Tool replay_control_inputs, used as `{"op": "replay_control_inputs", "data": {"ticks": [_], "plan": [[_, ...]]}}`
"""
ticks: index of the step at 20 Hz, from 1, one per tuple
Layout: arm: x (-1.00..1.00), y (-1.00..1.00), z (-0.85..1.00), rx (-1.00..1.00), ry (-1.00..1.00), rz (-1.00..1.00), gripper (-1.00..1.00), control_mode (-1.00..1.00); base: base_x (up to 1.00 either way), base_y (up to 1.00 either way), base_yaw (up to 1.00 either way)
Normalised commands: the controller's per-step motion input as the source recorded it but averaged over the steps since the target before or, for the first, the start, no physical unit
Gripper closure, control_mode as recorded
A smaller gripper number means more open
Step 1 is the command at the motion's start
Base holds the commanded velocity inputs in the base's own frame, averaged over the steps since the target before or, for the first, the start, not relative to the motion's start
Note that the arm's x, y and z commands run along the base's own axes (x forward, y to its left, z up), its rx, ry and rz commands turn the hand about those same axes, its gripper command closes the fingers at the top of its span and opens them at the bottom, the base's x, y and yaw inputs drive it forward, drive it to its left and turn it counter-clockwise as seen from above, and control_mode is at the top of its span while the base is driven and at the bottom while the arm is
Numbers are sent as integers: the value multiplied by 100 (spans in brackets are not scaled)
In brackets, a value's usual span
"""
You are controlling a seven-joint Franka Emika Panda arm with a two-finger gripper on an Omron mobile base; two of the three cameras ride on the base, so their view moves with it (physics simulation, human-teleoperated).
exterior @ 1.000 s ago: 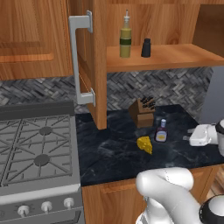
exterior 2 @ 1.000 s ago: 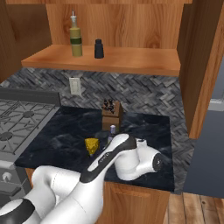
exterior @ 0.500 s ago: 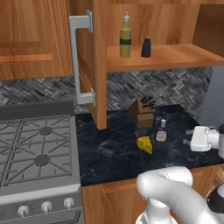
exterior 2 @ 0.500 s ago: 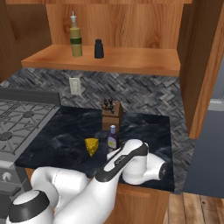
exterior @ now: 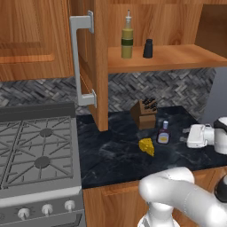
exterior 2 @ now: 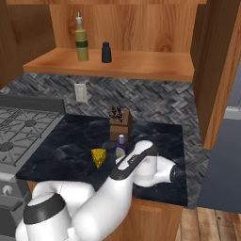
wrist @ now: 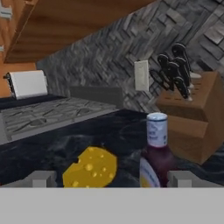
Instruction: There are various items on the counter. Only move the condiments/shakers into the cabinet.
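We see our gripper low over the dark surface, its fingers spread wide and holding nothing. Just beyond them stand the pale-capped bottle and, to its left, the cheese wedge. Farther back the knife block sits near the wall. Up on the cabinet shelf the tall yellow bottle and the black shaker stand side by side, with the cabinet door open at left.
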Motion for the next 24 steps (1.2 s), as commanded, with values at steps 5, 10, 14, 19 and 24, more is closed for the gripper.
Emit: {"op": "replay_control_inputs", "data": {"ticks": [5, 10, 14, 19, 24], "plan": [[23, 0, -23, -1, 0, 10, -100, -100, 0, 0, 0], [36, 0, -23, 0, 1, 13, -100, -100, 0, 0, 0], [44, -1, -16, 0, 0, 12, -100, -100, 0, 0, 0], [42, -9, -15, 0, 3, 12, -100, -100, 0, 0, 0], [29, -23, -19, 0, 3, 14, -100, -100, 0, 0, 0]]}}
